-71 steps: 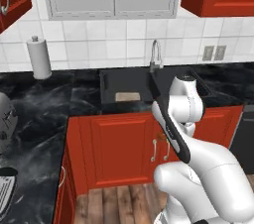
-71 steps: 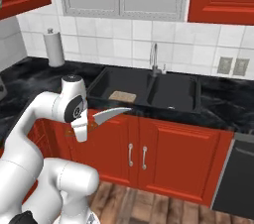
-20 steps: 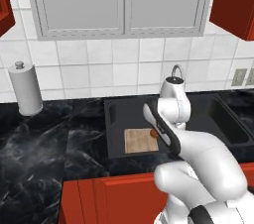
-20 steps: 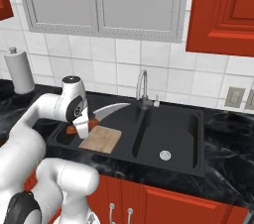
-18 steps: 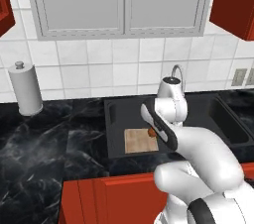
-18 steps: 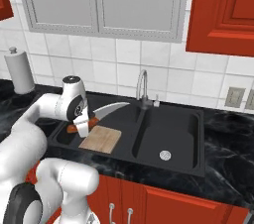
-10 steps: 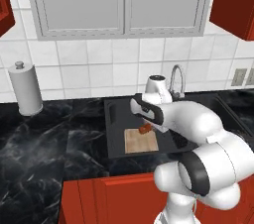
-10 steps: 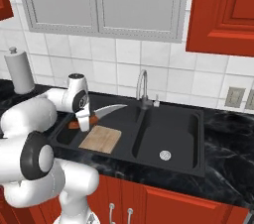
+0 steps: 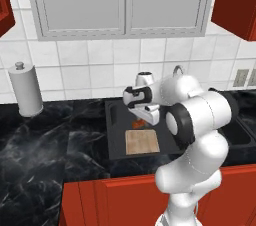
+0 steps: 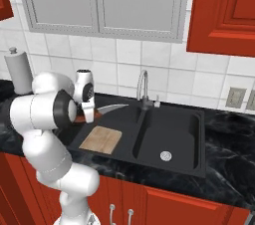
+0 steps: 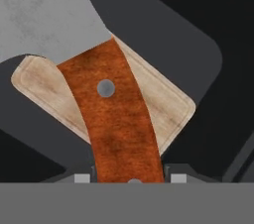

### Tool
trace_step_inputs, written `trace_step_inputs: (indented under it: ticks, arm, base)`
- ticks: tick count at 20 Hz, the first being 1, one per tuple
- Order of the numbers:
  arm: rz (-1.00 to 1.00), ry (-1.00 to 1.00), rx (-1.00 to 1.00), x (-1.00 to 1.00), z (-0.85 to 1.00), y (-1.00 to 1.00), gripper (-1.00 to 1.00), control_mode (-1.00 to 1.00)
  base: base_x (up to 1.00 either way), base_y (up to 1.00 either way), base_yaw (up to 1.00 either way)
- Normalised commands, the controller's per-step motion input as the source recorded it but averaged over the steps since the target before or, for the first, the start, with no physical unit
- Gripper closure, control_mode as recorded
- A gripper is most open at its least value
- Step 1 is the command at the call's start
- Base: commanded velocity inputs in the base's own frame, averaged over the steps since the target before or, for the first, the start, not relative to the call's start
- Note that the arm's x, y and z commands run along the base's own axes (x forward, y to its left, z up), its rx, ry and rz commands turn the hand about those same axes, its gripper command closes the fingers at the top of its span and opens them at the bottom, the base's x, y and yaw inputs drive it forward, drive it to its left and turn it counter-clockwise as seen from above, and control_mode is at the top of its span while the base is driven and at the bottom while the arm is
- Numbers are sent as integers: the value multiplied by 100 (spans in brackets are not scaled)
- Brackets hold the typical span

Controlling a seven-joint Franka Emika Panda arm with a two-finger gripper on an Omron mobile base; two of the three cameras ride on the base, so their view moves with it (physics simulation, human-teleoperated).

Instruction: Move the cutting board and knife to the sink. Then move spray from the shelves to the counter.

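Hanging over the sink's (image 10: 149,157) left basin, the knife (image 10: 107,109) is clamped by its reddish-brown handle between the gripper (image 11: 128,177) fingers, above the cutting board (image 10: 101,139) lying flat on the basin floor. In the right base view its long axis runs roughly level, curved blade pointing toward the faucet (image 10: 143,88).

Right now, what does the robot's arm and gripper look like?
The arm is glossy white, built of rounded bulbous segments with dark grey bands at the joints. The gripper ends in two small dark fingertips with pale grey pads. Faint seam lines are visible.
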Motion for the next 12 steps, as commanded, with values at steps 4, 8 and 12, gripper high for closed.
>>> trace_step_inputs:
  ticks: [4, 8, 12]
  arm:
    - [-8, 1, -2, 30, -41, 1, 100, -100]
    - [-15, 0, -5, 20, -46, 3, 100, -100]
    - [-19, 0, -2, 32, -40, 0, 100, -100]
  base:
    - [0, 0, 0]
    - [0, 0, 0]
    - [0, 0, 0]
